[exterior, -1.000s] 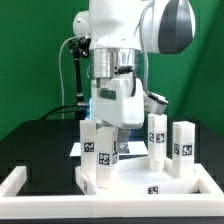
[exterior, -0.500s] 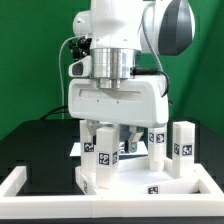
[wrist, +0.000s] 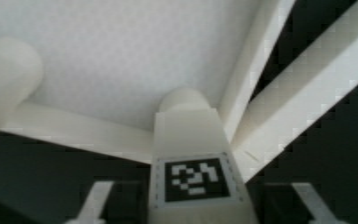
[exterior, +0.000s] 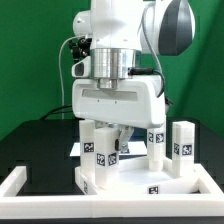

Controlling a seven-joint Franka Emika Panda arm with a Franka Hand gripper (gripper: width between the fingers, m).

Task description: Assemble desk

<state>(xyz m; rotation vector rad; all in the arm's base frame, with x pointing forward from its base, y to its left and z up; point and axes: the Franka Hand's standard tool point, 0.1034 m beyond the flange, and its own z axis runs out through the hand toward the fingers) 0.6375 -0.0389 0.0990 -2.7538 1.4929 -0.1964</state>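
Note:
The white desk slab (exterior: pixel 150 180) lies on the black table with its raised rim toward the camera. Four white legs show standing upright on it. Two are at the exterior view's left (exterior: pixel 98 152), and two are at the right (exterior: pixel 157 140) (exterior: pixel 183 146). My gripper (exterior: pixel 104 132) hangs straight above the front left leg, with its fingers reaching down on either side of the leg's top. In the wrist view the gripper (wrist: pixel 201 205) is open. The leg (wrist: pixel 194 140) with its marker stands between the fingers (wrist: pixel 101 200), with dark gaps on both sides. The slab (wrist: pixel 140 50) lies beyond the leg.
A white frame (exterior: pixel 20 185) borders the table at the front and the exterior view's left. The robot's wide white hand (exterior: pixel 118 100) hides the area behind the front left leg. Black table (exterior: pixel 45 140) shows to the left of the slab.
Between 1.0 s and 0.5 s ago the hand turned about its wrist until it stood broadside over the front left leg. Since then it has barely moved. The front left leg has turned a little where it stands, but the other legs and slab have not moved.

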